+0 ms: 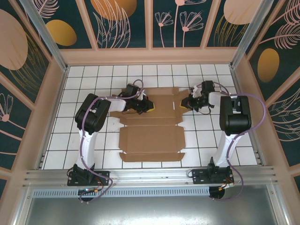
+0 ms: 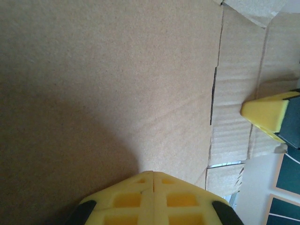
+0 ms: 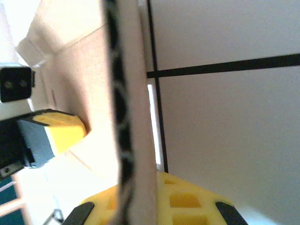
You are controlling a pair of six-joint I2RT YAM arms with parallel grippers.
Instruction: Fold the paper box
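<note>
The paper box (image 1: 151, 136) lies as an unfolded sheet at the middle of the tiled table (image 1: 201, 140). At its 11 o'clock the left gripper (image 2: 152, 179) is closed, fingertips together. At 1 o'clock the right gripper (image 3: 140, 192) clamps the sheet's edge.

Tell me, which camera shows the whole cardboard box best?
The top external view. There the paper box lies spread out and you see its whole outline, flaps included. The left wrist view sits close to its brown surface and creases; the right wrist view catches a flap nearly edge-on.
</note>
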